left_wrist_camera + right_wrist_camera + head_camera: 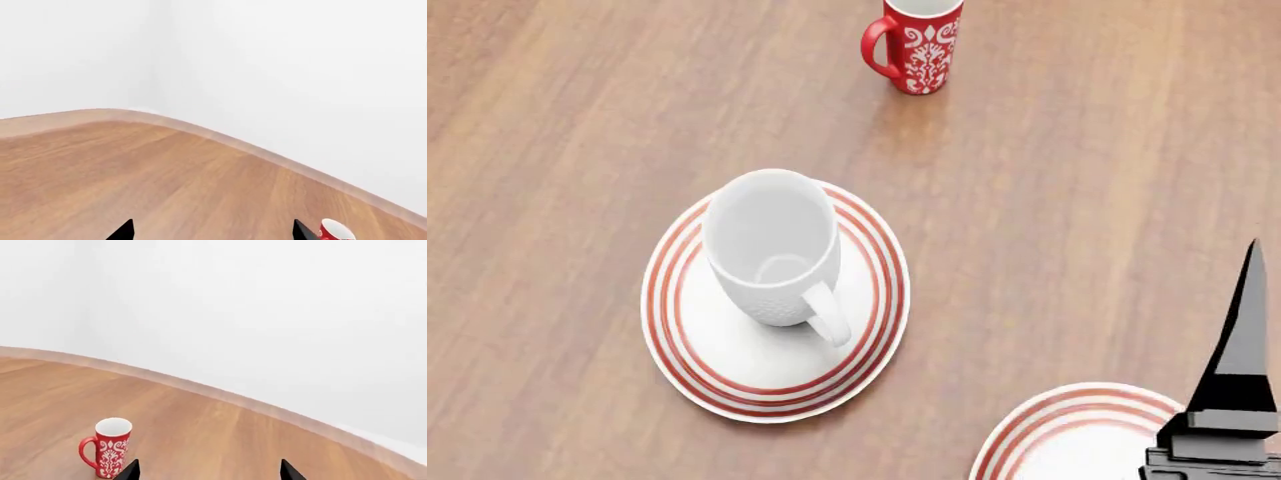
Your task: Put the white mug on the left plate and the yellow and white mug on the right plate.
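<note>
The white mug [771, 250] stands upright on the left plate [701, 375], with its handle towards me. The right plate [1052, 440] shows partly at the bottom right of the head view, and the part in view is bare. The yellow and white mug is out of view. My right gripper [209, 472] is open and empty, with wood between its tips. One of its dark fingers [1244, 340] rises over the right plate's edge. My left gripper [212, 232] is open and empty over the table. It is out of the head view.
A red mug with a white floral pattern [918, 40] stands upright at the far side of the wooden table. It also shows in the right wrist view [107, 447] and the left wrist view [335, 231]. The table's curved far edge [220, 137] meets a white wall.
</note>
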`<state>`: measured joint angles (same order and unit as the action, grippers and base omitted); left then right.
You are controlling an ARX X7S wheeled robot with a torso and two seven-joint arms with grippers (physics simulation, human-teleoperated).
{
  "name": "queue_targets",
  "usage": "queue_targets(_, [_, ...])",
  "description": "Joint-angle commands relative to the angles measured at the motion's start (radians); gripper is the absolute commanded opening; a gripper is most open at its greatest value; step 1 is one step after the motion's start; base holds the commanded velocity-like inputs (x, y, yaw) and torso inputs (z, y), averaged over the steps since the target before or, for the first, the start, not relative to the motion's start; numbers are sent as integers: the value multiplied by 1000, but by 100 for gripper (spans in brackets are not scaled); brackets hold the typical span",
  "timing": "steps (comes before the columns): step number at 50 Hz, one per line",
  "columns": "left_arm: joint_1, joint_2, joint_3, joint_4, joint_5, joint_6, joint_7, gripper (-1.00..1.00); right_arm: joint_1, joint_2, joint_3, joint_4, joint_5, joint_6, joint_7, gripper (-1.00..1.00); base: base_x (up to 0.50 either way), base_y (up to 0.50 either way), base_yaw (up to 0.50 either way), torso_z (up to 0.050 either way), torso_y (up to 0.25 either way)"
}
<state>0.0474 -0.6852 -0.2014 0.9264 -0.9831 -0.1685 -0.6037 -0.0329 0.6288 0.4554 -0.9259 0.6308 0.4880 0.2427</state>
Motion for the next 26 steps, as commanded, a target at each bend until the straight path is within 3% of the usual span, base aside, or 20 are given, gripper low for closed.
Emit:
queue_targets(1, [-110,-98,-61,24,-122,-17,-96,100,49,276,-9,-120,233,-2,271,100,0,0,0,0,0])
queue_targets(5, [-150,-108,-55,21,-135,-17,-109,100,16,414,-43,-120,286,-104,394,100,0,0,0,0,0])
queue_targets(15, [-167,-116,-58,34,-143,-10,-116,100,-126,634,-51,-120,300,-329,567,100,0,0,0,0,0])
queue_targets(21, [-163,-136,-83,51,-168,-2,-126,100,-294,798,34,-121,302,-468,687,100,0,0,0,0,0])
queue_targets(26, [-165,-145,-89,58,-178,0,-134,100,-433,869,168,-121,312,-511,731,100,0,0,0,0,0])
